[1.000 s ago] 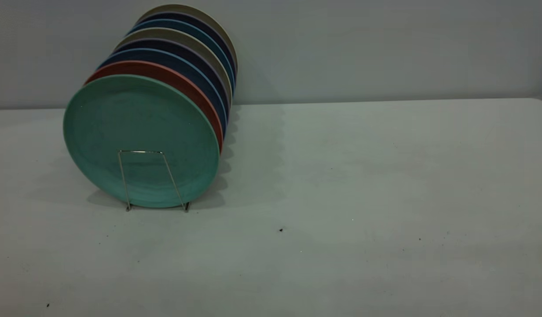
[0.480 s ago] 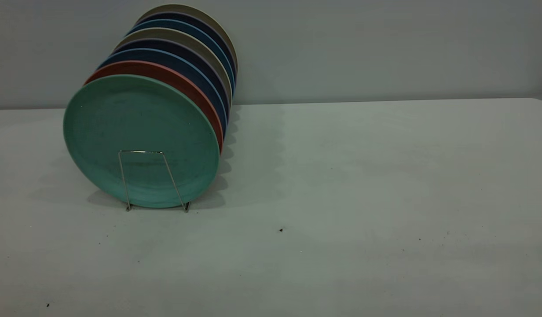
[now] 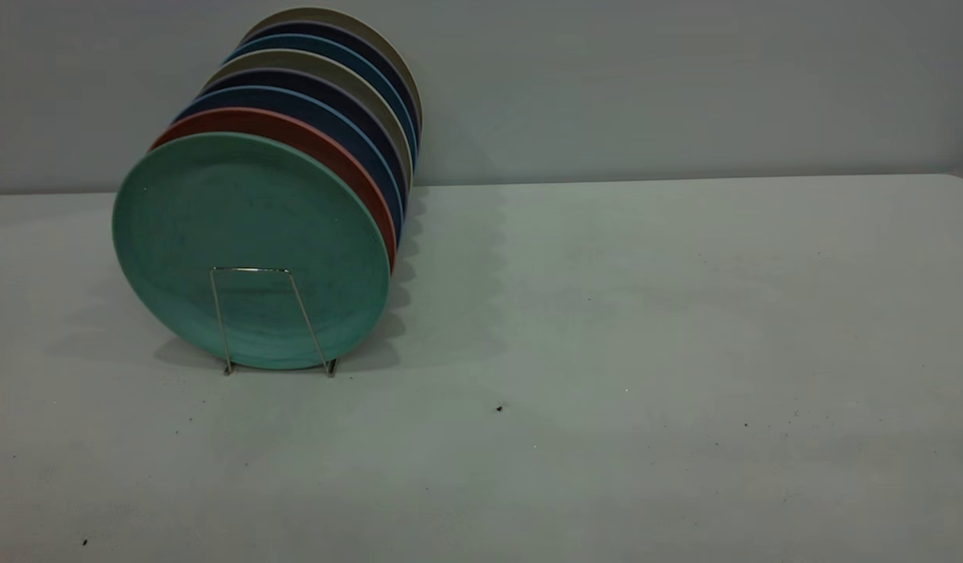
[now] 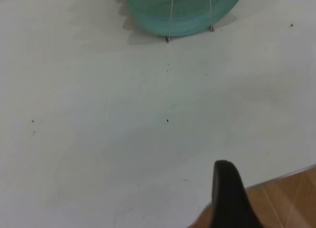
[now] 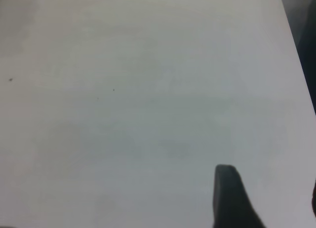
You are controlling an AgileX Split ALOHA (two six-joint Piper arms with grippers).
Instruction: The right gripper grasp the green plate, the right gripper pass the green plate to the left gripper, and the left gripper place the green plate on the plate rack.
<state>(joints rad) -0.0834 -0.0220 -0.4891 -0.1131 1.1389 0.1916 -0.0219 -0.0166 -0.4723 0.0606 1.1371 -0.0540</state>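
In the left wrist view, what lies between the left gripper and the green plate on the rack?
Only bare table with a few dark specks. The left gripper sits near the table's edge; the green plate stands in the plate rack across it.

Pale table (image 3: 646, 313) against plain grey wall (image 3: 646, 86).

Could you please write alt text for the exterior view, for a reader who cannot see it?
A green plate stands upright at the front of a wire plate rack, with a red plate and further blue and beige plates lined up behind it. The pale table is speckled with dark specks, and no arm is visible.
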